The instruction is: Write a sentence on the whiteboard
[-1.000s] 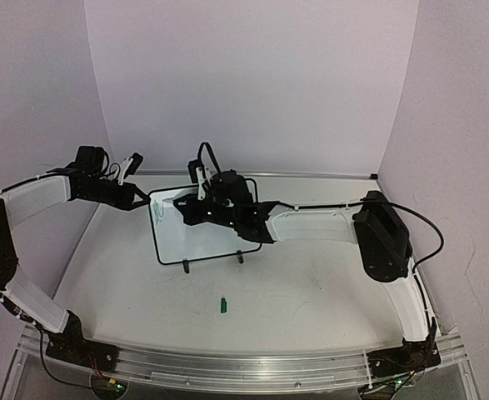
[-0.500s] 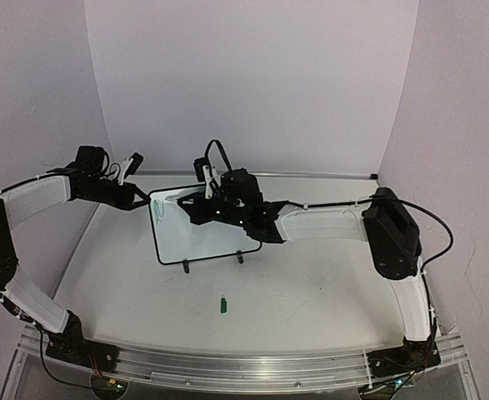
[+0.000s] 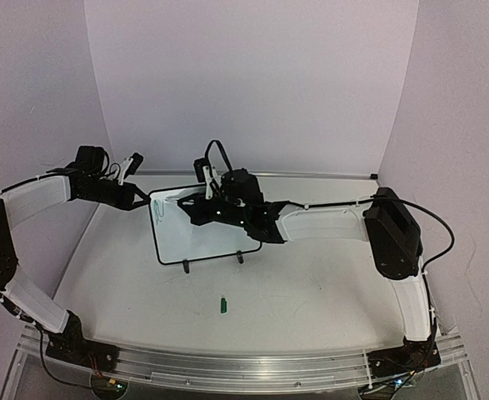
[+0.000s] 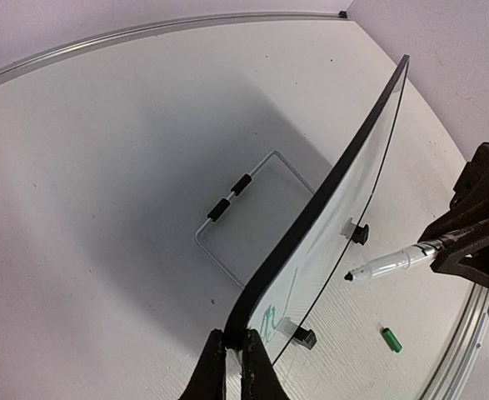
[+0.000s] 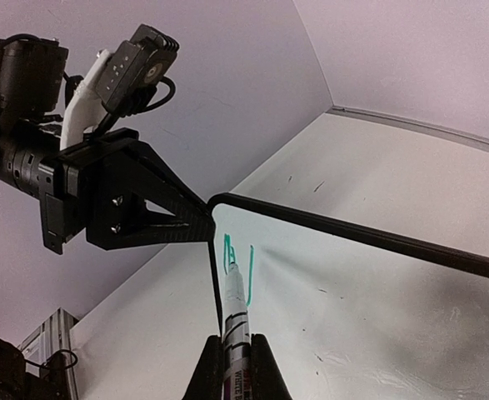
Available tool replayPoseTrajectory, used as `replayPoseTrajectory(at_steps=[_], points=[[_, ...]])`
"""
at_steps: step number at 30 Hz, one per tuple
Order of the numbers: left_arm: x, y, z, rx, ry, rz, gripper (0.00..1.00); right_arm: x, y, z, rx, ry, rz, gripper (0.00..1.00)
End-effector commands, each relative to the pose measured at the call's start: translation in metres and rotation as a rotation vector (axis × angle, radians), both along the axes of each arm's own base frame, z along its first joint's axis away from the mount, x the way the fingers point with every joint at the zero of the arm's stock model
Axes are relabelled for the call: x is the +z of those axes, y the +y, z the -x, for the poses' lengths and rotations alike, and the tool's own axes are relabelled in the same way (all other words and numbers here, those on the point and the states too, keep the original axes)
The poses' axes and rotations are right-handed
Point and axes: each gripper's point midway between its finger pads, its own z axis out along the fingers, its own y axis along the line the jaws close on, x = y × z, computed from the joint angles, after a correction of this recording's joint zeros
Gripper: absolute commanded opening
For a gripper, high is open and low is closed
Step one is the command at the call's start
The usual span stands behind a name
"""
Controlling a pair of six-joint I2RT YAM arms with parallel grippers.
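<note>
The whiteboard [image 3: 187, 240] stands tilted on the table [image 3: 311, 292], its upper corner pinched between the pressed-together jaws of the left gripper [image 4: 234, 343]. The sentence [image 5: 239, 260] is so far only a few green strokes just beside those jaws. The right gripper [image 5: 236, 348] has its jaws clamped on a marker [image 5: 235, 312], whose tip projects ahead of them to the strokes. Whether the tip touches the glossy face cannot be told. The main risk appears to be force. The board is held at one corner only, so a hard push from the marker could swing it about the left jaws or rock it back on its feet [image 4: 360, 233], leaving wandering lines. A light touch could instead skip on the gloss and leave gaps. The marker could also slide back through the right jaws under pressure. And since the writing sits so near the left jaws, the two grippers could knock together. Counted: one whiteboard, two black feet, one wire stand [image 4: 256, 204] behind it, one marker, two grippers, and one green cap [image 3: 223, 305] lying well apart from both pairs of jaws.
</note>
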Motion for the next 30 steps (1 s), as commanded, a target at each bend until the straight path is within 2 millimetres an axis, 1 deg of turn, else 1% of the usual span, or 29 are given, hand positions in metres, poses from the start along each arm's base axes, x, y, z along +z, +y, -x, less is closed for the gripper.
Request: replayPoseTrajectory(at_steps=[1,10,15,23,30], points=[[0.019,0.005,-0.004,0.007,-0.092,-0.026,0.0,0.0,0.003,-0.006,-0.012,-0.006,-0.001,0.0],[0.019,0.005,-0.004,0.008,-0.091,-0.026,0.0,-0.011,0.008,-0.009,-0.011,0.008,0.017,0.0],[0.019,0.005,-0.004,0.008,-0.091,-0.026,0.0,-0.013,0.009,-0.011,-0.021,0.012,0.023,0.0],[0.019,0.005,-0.004,0.007,-0.091,-0.027,0.0,-0.024,0.002,-0.016,-0.066,0.032,0.047,0.0],[0.018,0.006,-0.004,0.009,-0.09,-0.029,0.0,-0.025,-0.008,-0.016,-0.097,0.033,0.061,0.0]])
